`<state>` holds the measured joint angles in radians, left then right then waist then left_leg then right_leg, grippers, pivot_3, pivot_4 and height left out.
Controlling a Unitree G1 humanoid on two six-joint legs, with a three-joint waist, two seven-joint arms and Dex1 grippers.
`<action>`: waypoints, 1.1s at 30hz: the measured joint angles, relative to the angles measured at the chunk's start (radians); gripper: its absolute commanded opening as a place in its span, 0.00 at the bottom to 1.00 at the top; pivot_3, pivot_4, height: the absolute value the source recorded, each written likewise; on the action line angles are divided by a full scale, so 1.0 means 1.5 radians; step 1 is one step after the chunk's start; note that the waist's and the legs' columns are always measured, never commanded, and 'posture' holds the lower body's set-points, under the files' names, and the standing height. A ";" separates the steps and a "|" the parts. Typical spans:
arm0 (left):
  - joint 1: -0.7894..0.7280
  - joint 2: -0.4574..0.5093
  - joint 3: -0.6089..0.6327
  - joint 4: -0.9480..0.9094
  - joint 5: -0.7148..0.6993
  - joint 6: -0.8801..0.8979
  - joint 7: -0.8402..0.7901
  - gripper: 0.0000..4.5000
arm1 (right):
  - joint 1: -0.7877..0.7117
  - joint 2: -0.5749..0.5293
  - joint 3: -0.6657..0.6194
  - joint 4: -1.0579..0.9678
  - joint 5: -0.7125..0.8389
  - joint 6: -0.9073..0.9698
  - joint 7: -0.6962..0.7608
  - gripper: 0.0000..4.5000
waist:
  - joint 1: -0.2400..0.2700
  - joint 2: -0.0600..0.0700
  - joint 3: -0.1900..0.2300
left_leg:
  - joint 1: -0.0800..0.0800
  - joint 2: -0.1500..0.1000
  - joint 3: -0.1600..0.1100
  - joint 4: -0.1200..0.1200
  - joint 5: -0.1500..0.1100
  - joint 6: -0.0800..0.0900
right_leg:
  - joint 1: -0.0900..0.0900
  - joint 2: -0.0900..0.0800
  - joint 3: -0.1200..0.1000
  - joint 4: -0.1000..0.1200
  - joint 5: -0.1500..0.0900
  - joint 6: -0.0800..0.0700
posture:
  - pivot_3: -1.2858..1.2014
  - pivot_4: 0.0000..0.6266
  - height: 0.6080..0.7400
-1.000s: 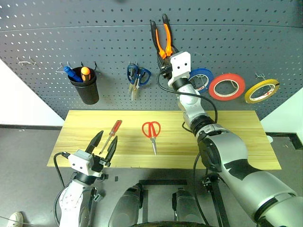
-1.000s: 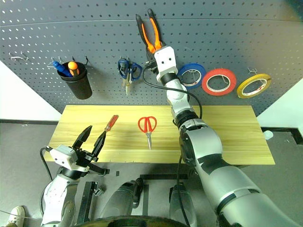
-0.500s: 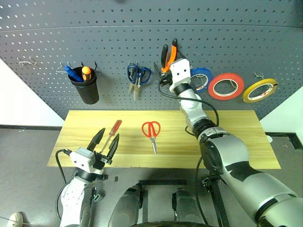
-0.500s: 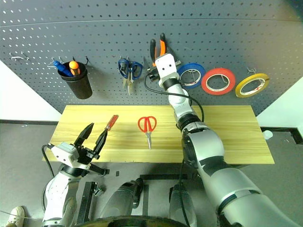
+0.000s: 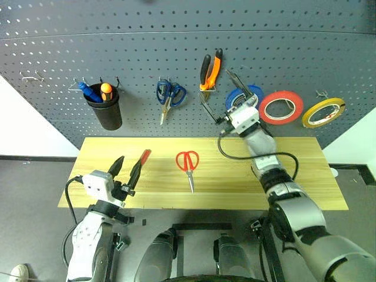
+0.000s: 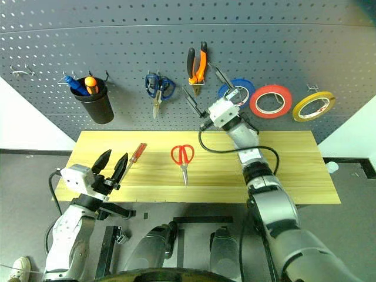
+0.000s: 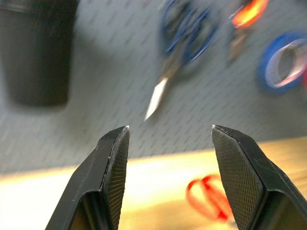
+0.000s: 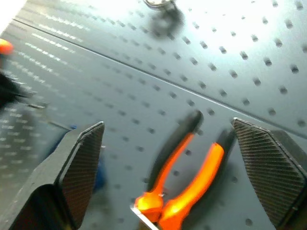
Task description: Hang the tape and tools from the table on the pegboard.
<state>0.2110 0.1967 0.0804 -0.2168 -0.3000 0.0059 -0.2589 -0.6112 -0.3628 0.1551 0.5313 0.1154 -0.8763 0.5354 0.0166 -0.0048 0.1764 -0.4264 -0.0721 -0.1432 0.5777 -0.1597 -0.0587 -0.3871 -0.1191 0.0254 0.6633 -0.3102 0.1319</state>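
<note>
The pliers [image 5: 210, 70] with orange-and-black handles hang on the pegboard [image 5: 282, 53], handles up, between the scissors with blue loops [image 5: 169, 94] and the blue tape ring [image 5: 249, 95]; the right gripper [image 5: 220, 97] is just below and beside them, fingers spread wide and holding nothing — in the right wrist view the pliers [image 8: 184, 179] sit between its two fingers but apart from both. Farther along the board are the red-orange tape ring [image 5: 281, 107] and then the yellow tape ring [image 5: 323, 112], each on its hook; at the other end a black cup [image 5: 106, 108] holds the blue and orange screwdrivers. On the table [image 5: 294, 170] lie the scissors with red loops [image 5: 188, 164], blades toward the near edge, and the red-handled screwdriver [image 5: 141, 160], well apart from each other; the left gripper [image 5: 126, 171] is well above the table, over the near-left part by the screwdriver — its fingers parted, empty.
</note>
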 measured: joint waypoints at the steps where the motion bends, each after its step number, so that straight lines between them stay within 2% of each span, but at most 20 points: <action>1: -0.002 -0.002 0.000 0.001 0.005 0.017 0.011 0.63 | 0.019 -0.013 0.012 -0.033 0.022 0.028 0.028 1.00 | -0.002 0.000 0.000 | 0.000 0.000 0.000 0.000 0.000 0.000 | 0.000 0.000 0.000 0.000 0.000 0.000 | 0.53 0.23 0.88; 3: -0.057 -0.020 -0.021 0.021 0.038 0.089 0.056 0.63 | 0.122 -0.105 0.045 -0.207 0.121 0.196 0.124 1.00 | 0.002 0.000 0.000 | -0.001 0.000 0.000 0.001 0.000 0.000 | 0.000 -0.001 -0.001 -0.001 -0.001 0.000 | 0.52 0.23 0.88; 6: -0.138 -0.057 -0.039 0.069 0.059 0.194 0.109 0.75 | 0.228 -0.185 0.063 -0.347 0.192 0.394 0.185 1.00 | -0.006 -0.001 0.000 | -0.001 0.000 0.002 0.002 0.000 0.000 | 0.001 -0.001 0.000 -0.001 -0.001 -0.001 | 0.51 0.24 0.88; 9: -0.205 -0.093 -0.060 0.110 0.064 0.296 0.136 0.97 | 0.277 -0.212 0.059 -0.405 0.220 0.535 0.192 1.00 | -0.017 -0.003 0.001 | -0.001 0.000 0.003 0.002 0.000 0.000 | 0.001 0.000 0.000 -0.002 -0.001 -0.001 | 0.50 0.24 0.88; 12: -0.274 -0.110 -0.094 0.179 0.097 0.377 0.163 0.99 | 0.305 -0.213 0.034 -0.435 0.240 0.623 0.183 1.00 | -0.019 -0.005 0.003 | -0.001 0.000 0.003 0.002 0.000 0.000 | 0.000 0.000 -0.001 -0.001 0.000 0.001 | 0.49 0.24 0.88; 18: -0.404 -0.180 -0.099 0.331 0.124 0.511 0.218 0.99 | 0.327 -0.213 0.011 -0.431 0.198 0.638 0.191 1.00 | -0.022 -0.008 0.004 | -0.005 -0.001 0.003 0.004 -0.001 0.002 | 0.000 0.000 -0.002 -0.007 0.002 0.005 | 0.48 0.23 0.88; 24: -0.464 -0.223 -0.111 0.428 0.151 0.531 0.241 0.99 | 0.344 -0.202 -0.007 -0.428 0.169 0.633 0.201 1.00 | -0.022 -0.008 0.004 | -0.006 -0.001 0.002 0.006 -0.001 0.002 | 0.000 0.000 -0.002 -0.007 0.003 0.005 | 0.48 0.23 0.88; 28: -0.501 -0.251 -0.082 0.471 0.149 0.550 0.262 0.99 | 0.356 -0.197 -0.013 -0.427 0.171 0.642 0.226 1.00 | -0.022 -0.008 0.004 | -0.008 -0.001 0.003 0.010 -0.002 0.003 | 0.000 0.000 -0.002 -0.007 0.004 0.007 | 0.48 0.22 0.88; 33: -0.544 -0.241 -0.049 0.539 0.147 0.558 0.295 0.99 | 0.375 -0.197 -0.034 -0.425 0.177 0.681 0.241 1.00 | -0.024 -0.008 0.004 | -0.008 -0.001 0.003 0.012 -0.002 0.003 | 0.001 0.000 -0.002 -0.007 0.005 0.007 | 0.47 0.22 0.88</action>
<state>-0.6055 -0.1647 0.0077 0.5923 -0.0796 0.8426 0.1829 -0.0485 -0.6584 0.1046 -0.1067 0.3811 0.1446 0.8972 -0.0190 -0.0163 0.1823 -0.4382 -0.0735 -0.1394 0.5949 -0.1630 -0.0547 -0.3856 -0.1189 0.0219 0.6526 -0.3026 0.1430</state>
